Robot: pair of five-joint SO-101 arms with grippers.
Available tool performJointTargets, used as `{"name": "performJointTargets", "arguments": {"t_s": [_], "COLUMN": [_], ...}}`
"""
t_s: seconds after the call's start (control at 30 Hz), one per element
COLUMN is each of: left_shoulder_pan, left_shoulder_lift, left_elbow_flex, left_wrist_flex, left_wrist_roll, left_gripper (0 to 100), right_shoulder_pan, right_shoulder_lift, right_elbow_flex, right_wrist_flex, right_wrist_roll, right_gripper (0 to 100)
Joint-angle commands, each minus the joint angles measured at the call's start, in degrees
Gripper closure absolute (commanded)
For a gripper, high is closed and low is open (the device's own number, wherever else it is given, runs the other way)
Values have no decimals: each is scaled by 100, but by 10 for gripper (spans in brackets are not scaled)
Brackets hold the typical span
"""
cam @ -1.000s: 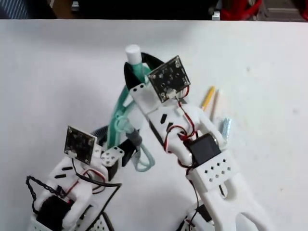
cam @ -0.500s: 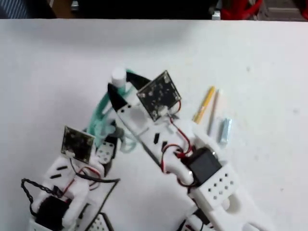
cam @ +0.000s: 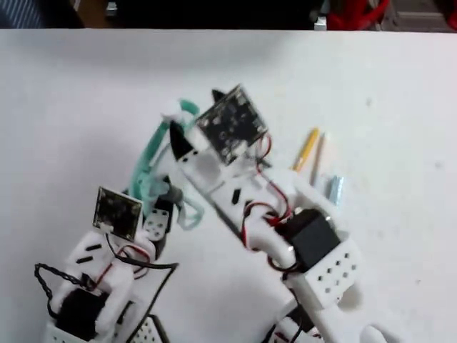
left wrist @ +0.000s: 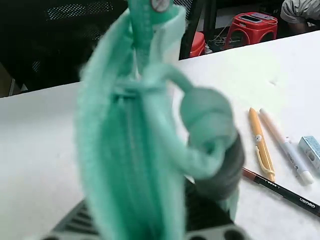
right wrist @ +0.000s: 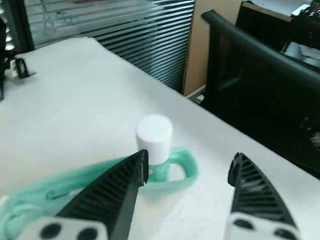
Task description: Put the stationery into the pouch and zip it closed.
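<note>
The mint-green pouch [left wrist: 125,150] is soft, fuzzy cloth. The right gripper [right wrist: 190,156] has ribbed, matt black plastic jaws; just beyond them stands a white cylinder [right wrist: 154,135] of smooth plastic.

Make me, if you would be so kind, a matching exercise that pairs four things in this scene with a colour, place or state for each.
Things:
1. pouch
2. white tube
3. yellow pen
4. right end effector

Descriptions:
A. lying flat on the table
B. open
C. teal in colour
D. sticking up out of the pouch's mouth

Pairs: 1-C; 2-D; 3-A; 4-B.
</note>
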Motion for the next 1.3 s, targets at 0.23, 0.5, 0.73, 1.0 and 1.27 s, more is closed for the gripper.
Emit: {"name": "performJointTargets", "arguments": {"t_s": [0.23,0.5,0.73,1.0,1.27], "left_shoulder_pan": [-22,-66,-242,-295,-251], "left_shoulder_lift": [4,4,4,4,4], "left_elbow_flex": [18,-9,9,9,18], "left_wrist_flex": [-88,-105,-79,-97,-308], "left_wrist_roll": [-53,-35,615,615,-26], "left_gripper": [976,891,775,845,978], "right_shoulder_pan": [-66,66,-101,-444,163], "right_shoulder_lift": [1253,1736,919,690,822], "right_elbow_flex": [-1934,-1952,-2084,-2084,-2057], "right_wrist_flex": [488,1121,1147,1903,2114], "right_wrist_roll": [-316,-281,-281,-79,343], "right_gripper": [751,751,751,751,751]}}
